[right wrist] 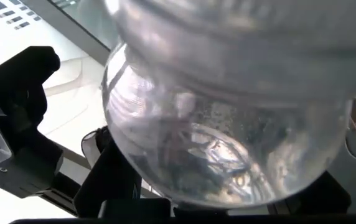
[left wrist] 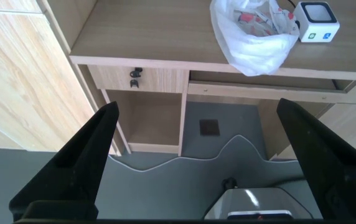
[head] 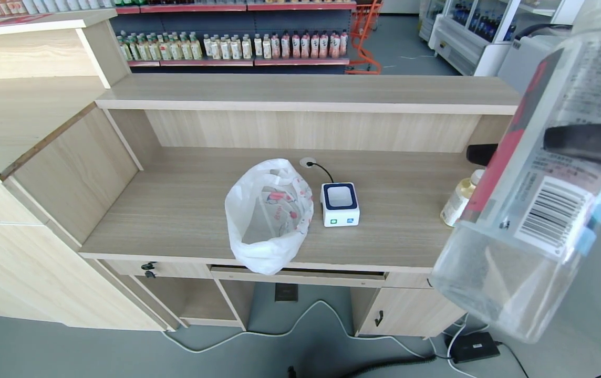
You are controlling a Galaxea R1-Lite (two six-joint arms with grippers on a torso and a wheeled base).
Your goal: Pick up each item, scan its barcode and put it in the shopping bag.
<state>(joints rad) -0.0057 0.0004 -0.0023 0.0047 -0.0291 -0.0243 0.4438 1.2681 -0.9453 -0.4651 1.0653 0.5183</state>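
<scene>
My right gripper (head: 542, 149) is shut on a clear plastic bottle (head: 531, 210) with a red-and-white label and a barcode, held tilted high up close to the head camera, right of the counter. Its labelled middle sits between that gripper's black fingers (right wrist: 109, 180). A white shopping bag (head: 269, 215) stands open on the counter near the front edge, with something pink-printed inside. The white barcode scanner (head: 340, 203) sits just right of the bag. My left gripper (left wrist: 196, 168) is open and holds nothing, raised well above counter height in front of the counter, with the bag (left wrist: 252, 37) farther off.
A small yellowish bottle with a white cap (head: 458, 202) stands on the right of the wooden counter (head: 174, 210). A raised shelf (head: 306, 92) runs along the back. A black cable (head: 324, 169) runs from the scanner to a hole. Drawers and cables lie below.
</scene>
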